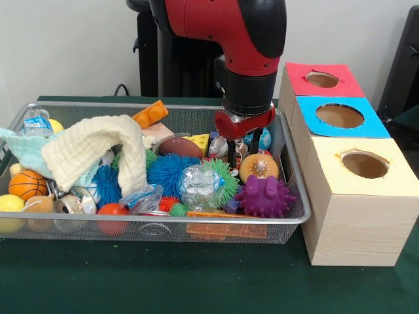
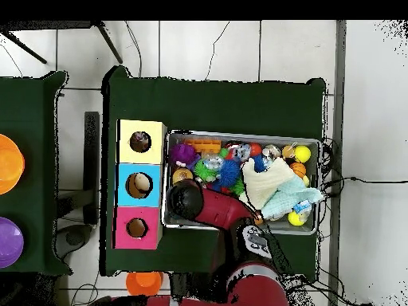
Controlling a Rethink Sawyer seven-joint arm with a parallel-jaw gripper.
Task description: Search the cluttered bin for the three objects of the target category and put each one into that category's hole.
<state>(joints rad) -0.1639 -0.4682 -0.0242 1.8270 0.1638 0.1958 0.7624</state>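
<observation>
A wire mesh bin (image 1: 294, 216) is crowded with toys. Among them are a purple spiky ball (image 1: 264, 196), a blue spiky ball (image 1: 169, 171), a green spiky ball (image 1: 224, 180), a crumpled clear plastic bottle, a brown football (image 1: 180, 147), a cheese wedge (image 1: 200, 140) and a doughnut-shaped toy (image 1: 258, 167). My gripper (image 1: 243, 156) is lowered into the bin's back right part, open, just behind the doughnut toy, with small white and blue items around its fingers. In the overhead view the arm (image 2: 203, 203) hides the gripper. Beside the bin stands a wooden box with a red hole (image 1: 322, 79), a blue hole (image 1: 339, 116) and a yellow hole (image 1: 364, 163).
A cream cloth (image 1: 98, 147) drapes over the bin's left half, near a basketball (image 1: 26, 185), a lemon (image 1: 10, 203), a water bottle (image 1: 36, 121) and an orange block (image 1: 152, 113). Orange (image 2: 4, 163) and purple (image 2: 6, 243) bowls sit on another table.
</observation>
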